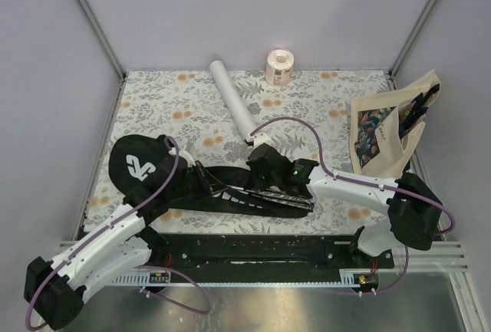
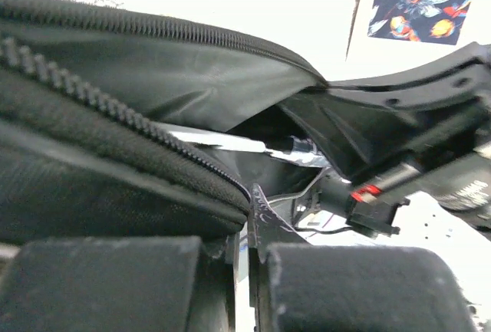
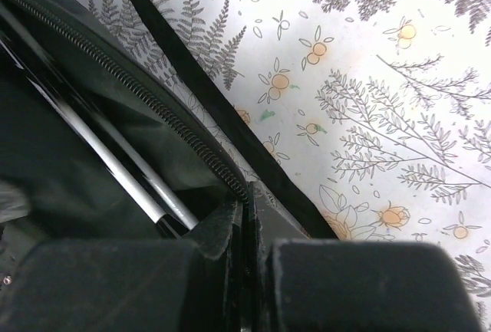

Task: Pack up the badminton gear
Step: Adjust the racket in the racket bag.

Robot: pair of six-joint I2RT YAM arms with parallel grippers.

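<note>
The long black racket bag [image 1: 146, 167] lies across the middle of the table with its zip open. Silver racket shafts [image 3: 115, 165] show inside it, and one shaft [image 2: 222, 142] gleams in the opening in the left wrist view. My left gripper [image 2: 249, 221] is at the bag's middle [image 1: 193, 171], shut with the zip edge [image 2: 153, 136] ending at its fingertips. My right gripper [image 3: 245, 203] is further right along the bag [image 1: 259, 169], shut on the other zip edge [image 3: 173, 121]. The white tube [image 1: 234, 106] lies on the cloth behind the bag, untouched.
A small pinkish paper roll [image 1: 279, 66] stands at the back wall. A beige tote bag [image 1: 387, 129] with colourful print leans at the right edge. The floral tablecloth [image 1: 330, 110] covers the table, and a metal rail [image 1: 253, 251] runs along the near edge.
</note>
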